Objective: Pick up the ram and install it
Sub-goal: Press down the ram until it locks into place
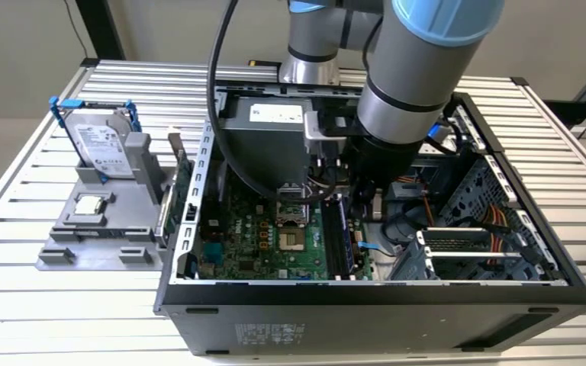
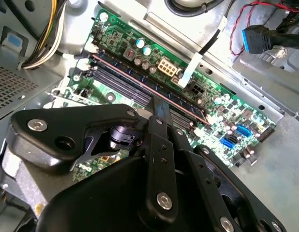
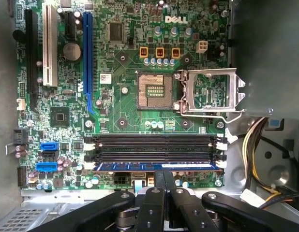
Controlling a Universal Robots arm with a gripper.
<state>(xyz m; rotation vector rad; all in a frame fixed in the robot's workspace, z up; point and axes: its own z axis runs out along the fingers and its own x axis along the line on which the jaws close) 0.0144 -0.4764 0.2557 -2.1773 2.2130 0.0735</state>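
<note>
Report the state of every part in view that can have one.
ram: standing in the memory slot nearest the board's edge.
pincer: shut on the ram's top edge.
other memory slots: empty.
processor socket: empty, its metal frame swung open.
computer case: lying on its side, open on top.
hard drive: upright in a grey stand outside the case.

In the exterior view I see a printed label on the hard drive [image 1: 103,145] at the left. There is a white sticker on the power supply [image 1: 275,113] at the upper middle and another on the case [image 1: 395,320] at the bottom. I cannot read any of them. In the first wrist view, the motherboard [image 3: 115,108] carries a white logo, and the ram [image 3: 154,166] has a label strip with tiny print.
</note>
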